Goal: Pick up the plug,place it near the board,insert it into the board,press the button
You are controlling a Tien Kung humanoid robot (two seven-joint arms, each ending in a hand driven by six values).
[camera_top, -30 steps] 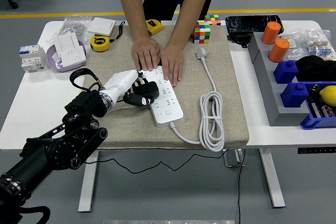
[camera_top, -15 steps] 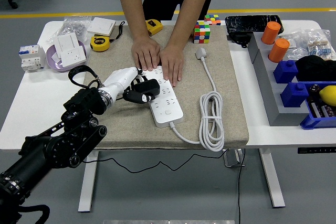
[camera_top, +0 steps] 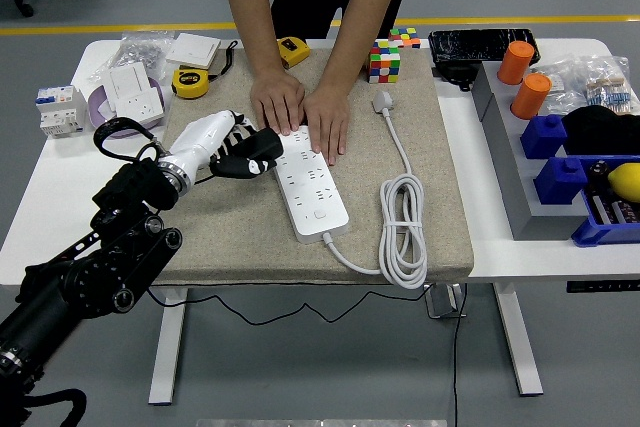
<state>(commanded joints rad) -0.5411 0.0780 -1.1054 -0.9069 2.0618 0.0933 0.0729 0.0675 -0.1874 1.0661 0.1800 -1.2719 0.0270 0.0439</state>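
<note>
Left hand (camera_top: 222, 144) in from the lower left, white shell w/ black fingers (camera_top: 250, 150) curled round the black plug (camera_top: 262, 143), gripping it. Plug held just off the left edge of the white board (camera_top: 310, 182), near its far end; can't tell if touching the board. Not in any socket. Board lying diagonally on the tan mat (camera_top: 240, 227) covering the middle of the tabletop (camera_top: 60, 197), near end toward the front edge, white cable (camera_top: 405, 232) running from that end into a coil on the right, its grey plug end (camera_top: 384, 101) up near the mat's far edge.

Person at the far side, both hands (camera_top: 303, 112) flat, palms down, pressing on the board's far end, side by side and touching.

Other stuff: rubik's-type cube (camera_top: 385, 60) at the mat's far edge, yellow tape measure (camera_top: 190, 83) far left of the mat, 2nd one (camera_top: 293, 49) farther back, white socket on a purple plate (camera_top: 137, 99) left of that. Blue bins (camera_top: 560, 162) and two orange cylinders (camera_top: 526, 79) on the right side.
</note>
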